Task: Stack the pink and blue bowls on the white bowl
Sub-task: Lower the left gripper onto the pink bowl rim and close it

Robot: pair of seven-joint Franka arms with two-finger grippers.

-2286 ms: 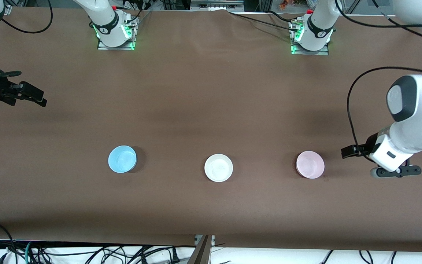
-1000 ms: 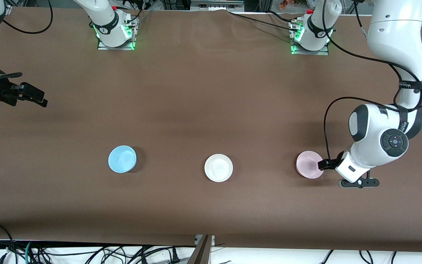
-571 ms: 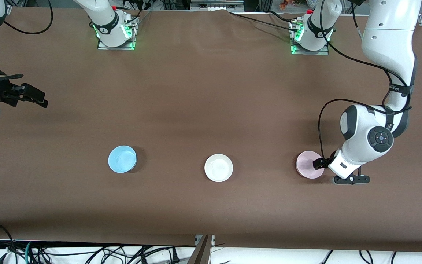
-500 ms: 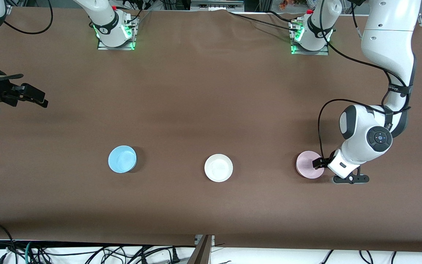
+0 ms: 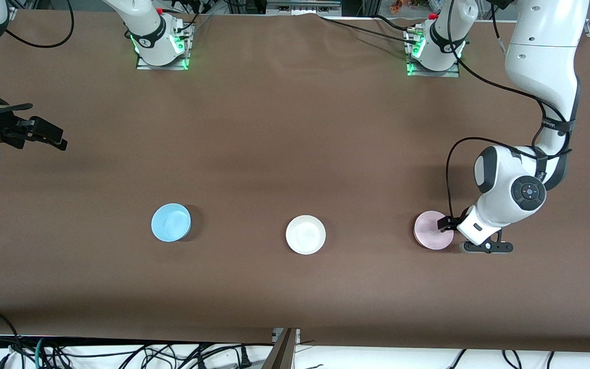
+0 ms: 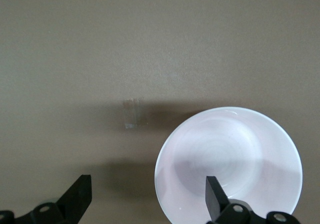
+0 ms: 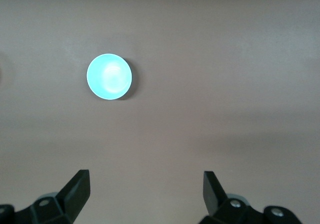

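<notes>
While resting on the brown table (image 5: 285,143) toward the left arm's end, pink bowl (image 5: 432,230) straddled at its rim by left gripper (image 6: 147,196), fingers spread, one over the bowl. White bowl (image 5: 305,234) mid-row, blue bowl (image 5: 171,222) toward right arm's end. Right gripper (image 7: 145,191) spread wide, waiting high over the table.
</notes>
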